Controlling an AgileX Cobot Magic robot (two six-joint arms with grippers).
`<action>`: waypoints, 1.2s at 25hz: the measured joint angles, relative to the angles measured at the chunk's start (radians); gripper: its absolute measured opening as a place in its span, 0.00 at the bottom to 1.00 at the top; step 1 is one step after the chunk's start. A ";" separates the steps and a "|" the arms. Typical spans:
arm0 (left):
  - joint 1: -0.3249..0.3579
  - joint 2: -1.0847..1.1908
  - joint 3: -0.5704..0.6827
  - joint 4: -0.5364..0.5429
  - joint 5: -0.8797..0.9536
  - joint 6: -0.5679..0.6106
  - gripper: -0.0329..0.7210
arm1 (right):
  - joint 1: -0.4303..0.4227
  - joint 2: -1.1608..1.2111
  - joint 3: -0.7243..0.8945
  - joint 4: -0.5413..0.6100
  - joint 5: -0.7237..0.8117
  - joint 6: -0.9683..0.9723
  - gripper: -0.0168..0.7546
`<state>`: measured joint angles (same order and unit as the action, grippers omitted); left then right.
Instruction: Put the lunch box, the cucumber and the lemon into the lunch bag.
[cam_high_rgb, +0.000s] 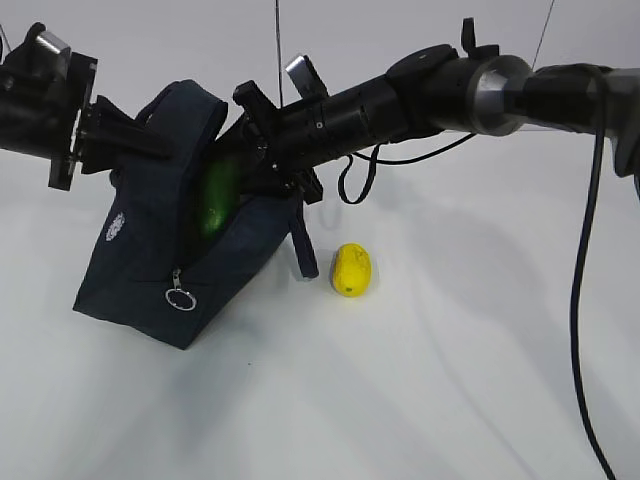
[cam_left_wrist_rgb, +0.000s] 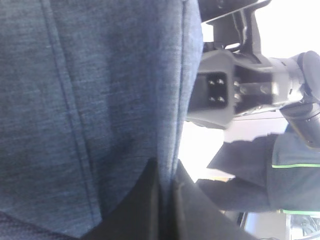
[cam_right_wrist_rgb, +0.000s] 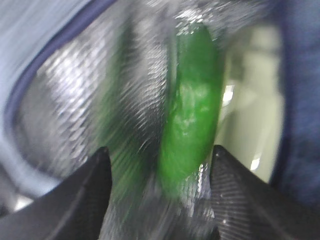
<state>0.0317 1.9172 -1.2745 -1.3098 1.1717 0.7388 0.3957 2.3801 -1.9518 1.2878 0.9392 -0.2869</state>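
The navy lunch bag (cam_high_rgb: 140, 260) stands tilted on the white table, its mouth held up and open. My left gripper (cam_high_rgb: 158, 146) is shut on the bag's top edge; in the left wrist view the fabric (cam_left_wrist_rgb: 100, 100) is pinched between the fingers (cam_left_wrist_rgb: 166, 200). My right gripper (cam_high_rgb: 242, 165) reaches into the mouth, and its fingertips are hidden there. In the right wrist view it (cam_right_wrist_rgb: 160, 150) stands open, with the blurred cucumber (cam_right_wrist_rgb: 192, 115) (cam_high_rgb: 217, 197) loose between the fingers over the silver lining. A pale green surface (cam_right_wrist_rgb: 247, 100) beside it looks like the lunch box lid. The lemon (cam_high_rgb: 351, 269) lies right of the bag.
A silver ring pull (cam_high_rgb: 180, 298) hangs at the bag's front corner. A loose strap (cam_high_rgb: 305, 250) dangles between bag and lemon. A black cable (cam_high_rgb: 580, 300) droops from the right arm at the right side. White tabletop (cam_high_rgb: 400, 400) stretches in front.
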 joint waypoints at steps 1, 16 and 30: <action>0.000 0.000 0.000 0.000 0.000 0.000 0.03 | 0.000 0.000 0.000 0.000 0.000 0.000 0.59; 0.000 0.000 0.000 -0.002 0.000 0.000 0.03 | -0.002 0.000 0.000 0.040 0.174 -0.123 0.63; 0.000 0.000 0.000 -0.002 0.000 0.000 0.03 | -0.004 -0.202 -0.097 -0.557 0.211 0.154 0.63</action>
<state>0.0317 1.9172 -1.2745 -1.3122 1.1717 0.7388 0.3916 2.1783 -2.0487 0.7307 1.1500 -0.1333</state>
